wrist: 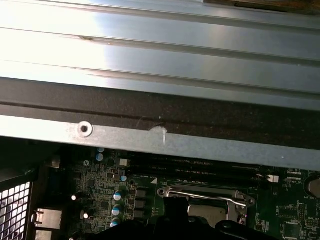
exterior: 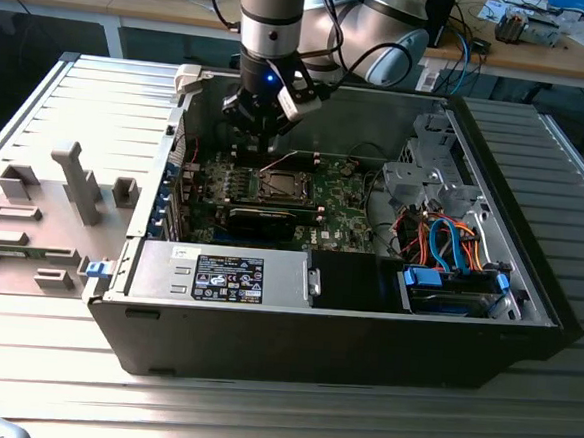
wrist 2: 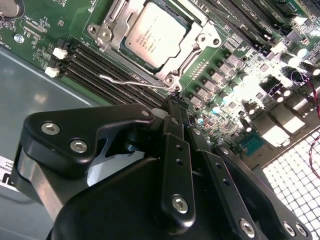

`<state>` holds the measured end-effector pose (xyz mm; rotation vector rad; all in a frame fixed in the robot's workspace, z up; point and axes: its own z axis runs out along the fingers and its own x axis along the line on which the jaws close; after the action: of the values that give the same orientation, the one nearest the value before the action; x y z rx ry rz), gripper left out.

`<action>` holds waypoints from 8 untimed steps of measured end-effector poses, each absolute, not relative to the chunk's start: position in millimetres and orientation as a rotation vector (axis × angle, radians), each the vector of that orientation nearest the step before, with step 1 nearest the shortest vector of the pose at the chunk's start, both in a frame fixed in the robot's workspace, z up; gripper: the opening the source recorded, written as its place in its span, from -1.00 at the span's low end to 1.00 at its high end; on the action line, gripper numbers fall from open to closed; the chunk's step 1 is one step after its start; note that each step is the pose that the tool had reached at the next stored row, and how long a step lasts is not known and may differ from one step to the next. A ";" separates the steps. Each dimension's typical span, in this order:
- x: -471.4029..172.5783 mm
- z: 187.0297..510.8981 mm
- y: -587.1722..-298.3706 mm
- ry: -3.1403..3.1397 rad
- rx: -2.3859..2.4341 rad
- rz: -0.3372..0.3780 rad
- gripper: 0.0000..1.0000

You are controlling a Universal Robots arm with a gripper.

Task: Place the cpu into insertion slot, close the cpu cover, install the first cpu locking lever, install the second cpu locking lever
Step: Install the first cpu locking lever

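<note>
The cpu (wrist 2: 157,32) lies flat in the insertion slot (exterior: 279,185) on the green board. The silvery cpu cover (wrist 2: 202,40) is down around it as a frame. One thin wire locking lever (wrist 2: 130,80) stands free beside the socket, over the memory slots; in the first wrist view it is the silvery bar (wrist: 200,192) along the socket's edge. My gripper (wrist 2: 175,100) hangs just above the socket's rim, its black fingers (wrist 2: 176,150) shut together with the tips close to the lever's hinge end. In the exterior view the gripper (exterior: 263,137) is inside the case, just behind the socket.
Memory slots (wrist 2: 85,65) run beside the socket. A long black card (exterior: 262,217) lies in front of it, then the power supply (exterior: 218,274). Blue and orange cables (exterior: 451,245) fill the exterior view's right. The case wall (wrist: 160,75) is close behind the gripper.
</note>
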<state>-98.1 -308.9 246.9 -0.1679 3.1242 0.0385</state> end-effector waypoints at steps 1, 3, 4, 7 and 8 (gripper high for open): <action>-97.9 246.8 -308.9 3.124 -0.168 0.038 -0.79; -97.7 246.5 -308.9 3.124 -0.168 0.039 -0.79; -97.5 246.4 -308.9 3.124 -0.168 0.039 -0.79; -96.5 243.8 -308.9 3.124 -0.169 0.040 -0.79; -96.5 243.7 -308.9 3.124 -0.169 0.040 -0.79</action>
<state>-96.5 -308.9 243.7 -0.1689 3.1241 0.0404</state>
